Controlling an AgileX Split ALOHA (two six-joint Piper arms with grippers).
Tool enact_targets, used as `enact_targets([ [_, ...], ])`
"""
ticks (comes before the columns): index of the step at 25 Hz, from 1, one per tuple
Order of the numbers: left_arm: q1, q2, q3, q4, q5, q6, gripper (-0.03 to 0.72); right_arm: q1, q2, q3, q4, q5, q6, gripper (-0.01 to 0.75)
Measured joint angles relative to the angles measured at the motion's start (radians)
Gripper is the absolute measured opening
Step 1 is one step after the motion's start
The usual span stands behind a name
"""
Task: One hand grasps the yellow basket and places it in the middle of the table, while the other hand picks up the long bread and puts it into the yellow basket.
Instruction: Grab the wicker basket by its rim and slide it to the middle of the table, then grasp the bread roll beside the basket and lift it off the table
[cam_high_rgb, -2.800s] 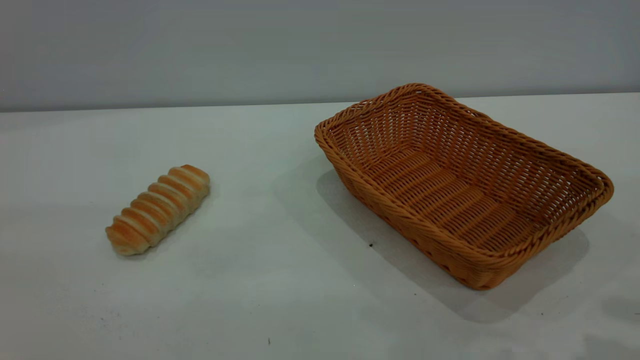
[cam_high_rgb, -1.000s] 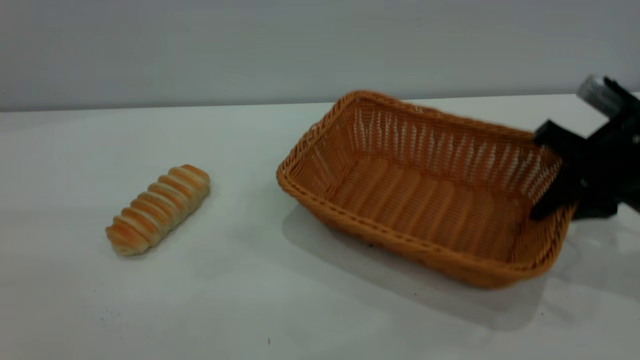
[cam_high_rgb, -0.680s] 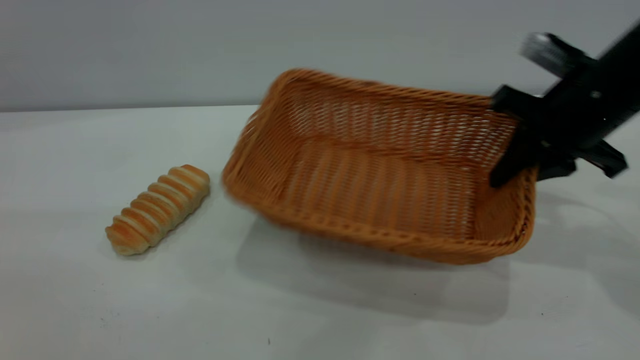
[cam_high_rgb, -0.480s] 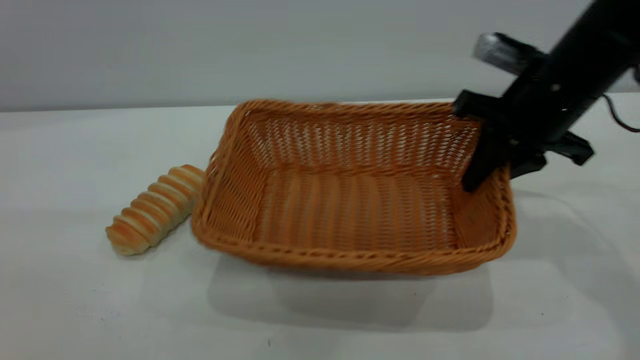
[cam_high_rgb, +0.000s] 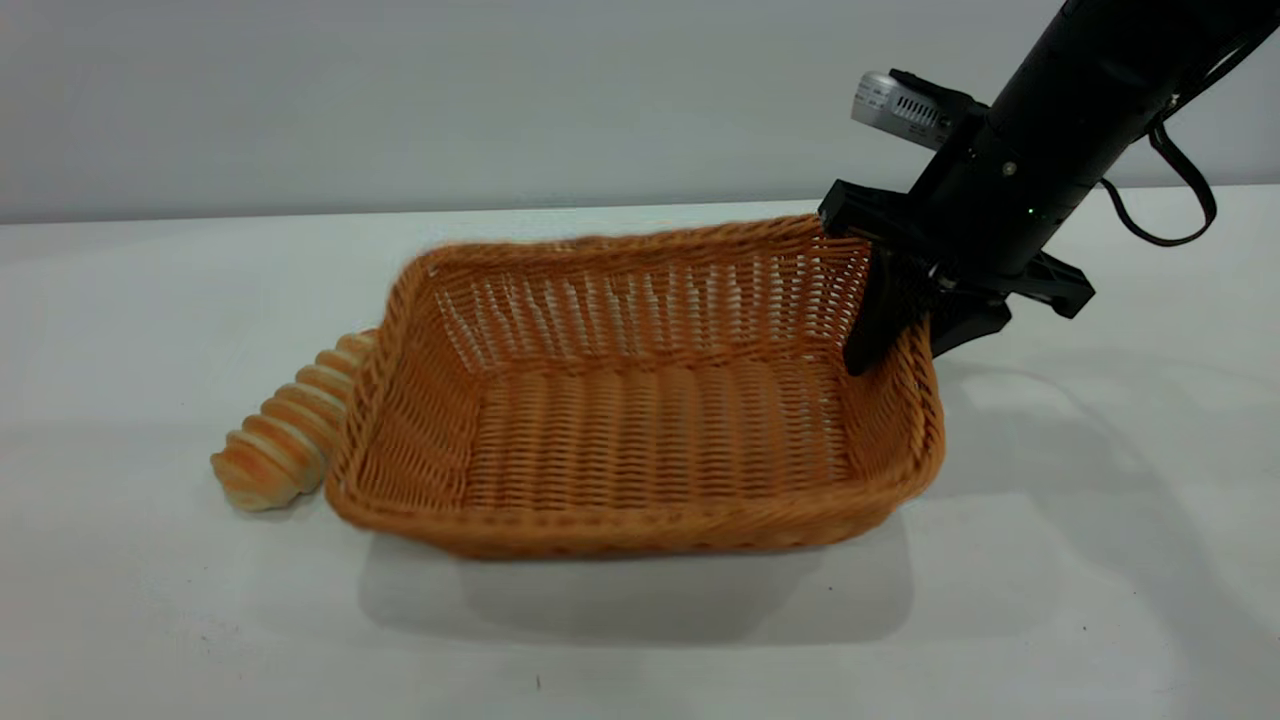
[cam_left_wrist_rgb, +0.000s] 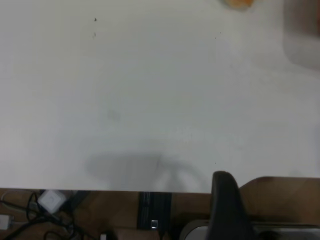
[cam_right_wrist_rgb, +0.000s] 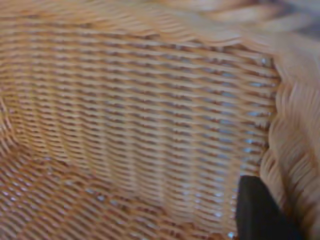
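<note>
At lower left, the long bread (cam_high_rgb: 278, 440) lies on the counter (cam_high_rgb: 150, 600), touching the yellow basket (cam_high_rgb: 640, 440) at centre. It looks soft and light; grip its middle gently. At upper right, the right pincer (cam_high_rgb: 905, 325) clamps the basket's stiff rim.

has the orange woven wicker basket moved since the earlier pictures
Yes. The orange woven wicker basket, held at its rim by the right gripper, has shifted leftward across the white table and now hides part of the ridged golden-brown bread roll.

Woven wall of the yellow basket (cam_right_wrist_rgb: 140, 115) beside one dark jaw.
</note>
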Motion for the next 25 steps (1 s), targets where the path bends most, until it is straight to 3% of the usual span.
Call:
enact_targets([
  [5, 0.0, 0.0, 0.0, 0.0, 0.004, 0.0, 0.489, -0.036, -0.002, 0.0, -0.038, 0.043, 0.004, 0.479],
  [8, 0.0, 0.0, 0.0, 0.0, 0.016, 0.0, 0.489, -0.085, -0.02, 0.0, -0.056, 0.08, 0.005, 0.545],
  [15, 0.0, 0.0, 0.0, -0.001, -0.01, -0.054, 0.489, -0.215, -0.12, 0.0, -0.095, 0.213, -0.074, 0.564],
  [20, 0.0, 0.07, 0.0, 0.0, -0.045, -0.069, 0.489, -0.219, -0.196, 0.001, -0.267, 0.263, -0.086, 0.557],
  [25, 0.0, 0.25, 0.0, -0.003, -0.109, -0.056, 0.489, -0.219, -0.352, 0.102, -0.409, 0.225, -0.055, 0.538],
])
